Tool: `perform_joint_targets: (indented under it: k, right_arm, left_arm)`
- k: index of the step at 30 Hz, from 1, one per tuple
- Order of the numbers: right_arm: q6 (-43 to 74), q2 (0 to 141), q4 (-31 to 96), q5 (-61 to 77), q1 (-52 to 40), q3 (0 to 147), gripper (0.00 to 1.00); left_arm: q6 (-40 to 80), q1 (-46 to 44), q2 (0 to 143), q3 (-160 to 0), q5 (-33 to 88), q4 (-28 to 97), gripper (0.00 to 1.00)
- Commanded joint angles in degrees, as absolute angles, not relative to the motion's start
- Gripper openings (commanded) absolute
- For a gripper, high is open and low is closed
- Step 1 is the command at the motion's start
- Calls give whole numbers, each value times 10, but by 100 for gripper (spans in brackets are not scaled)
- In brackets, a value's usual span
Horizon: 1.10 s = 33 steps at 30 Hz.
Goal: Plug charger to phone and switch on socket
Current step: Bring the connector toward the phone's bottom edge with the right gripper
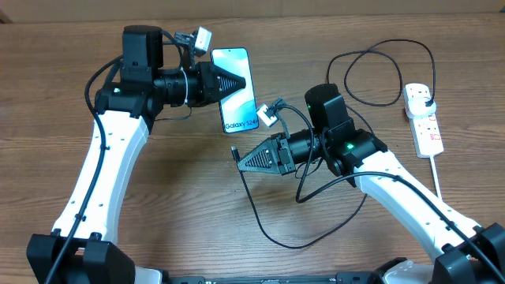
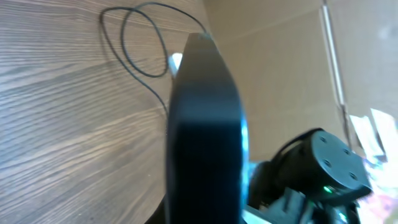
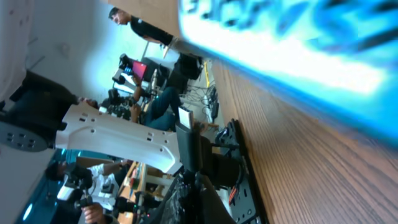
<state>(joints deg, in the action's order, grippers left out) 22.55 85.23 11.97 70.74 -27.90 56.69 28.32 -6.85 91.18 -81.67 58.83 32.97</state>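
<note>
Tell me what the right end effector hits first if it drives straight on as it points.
The right end effector aims just past the lower end of the phone. First in its line appears to be the left arm's white link, though the overhead view leaves heights unclear.

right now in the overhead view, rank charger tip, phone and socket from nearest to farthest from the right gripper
From the right gripper:
1. charger tip: right at the fingertips.
2. phone: just beyond, toward the far side.
3. socket: far off at the table's right edge.
</note>
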Motion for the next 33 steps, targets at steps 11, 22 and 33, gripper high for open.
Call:
perform_joint_targets:
  k: [11,22,33]
  right_arm:
    - [283,845,76,695,-282,582,4]
    - [283,845,77,695,-284,582,4]
    - [283,845,83,674,-316,582,4]
  left_arm:
    - [157,34,917,-815,706,405,4]
    - [141,36,926,-724,745,366,4]
    - [163,19,926,-692,727,349,4]
